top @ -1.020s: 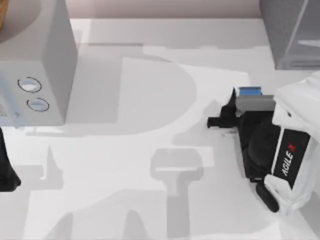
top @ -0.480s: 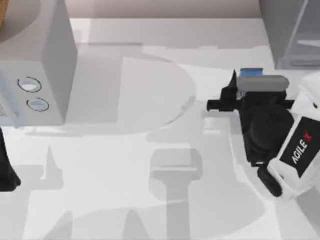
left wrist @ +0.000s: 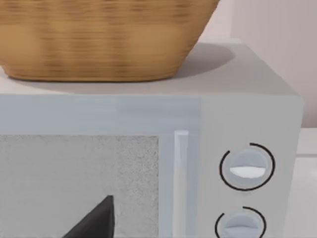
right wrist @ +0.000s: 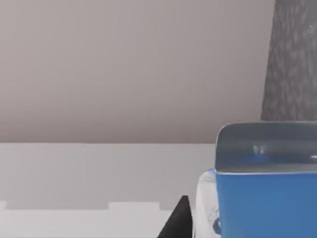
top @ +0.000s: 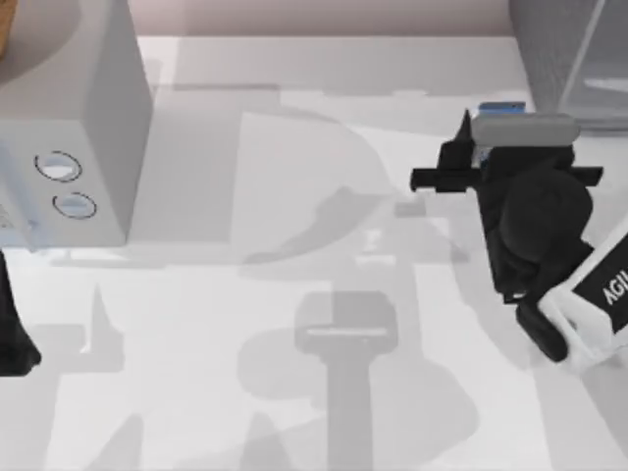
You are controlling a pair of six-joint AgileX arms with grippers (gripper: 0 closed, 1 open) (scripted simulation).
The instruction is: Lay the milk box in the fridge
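White table (top: 294,147) | right gripper (top: 488,147) clamped on milk box (top: 500,106), held just before fridge (top: 569,59) | left gripper (left wrist: 94,220) parked by microwave (left wrist: 247,114), grip undeterminable.

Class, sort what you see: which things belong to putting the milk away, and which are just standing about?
Belongs to the job:
milk box
fridge
right gripper

Just standing about:
microwave
basket
left gripper, parked by the microwave
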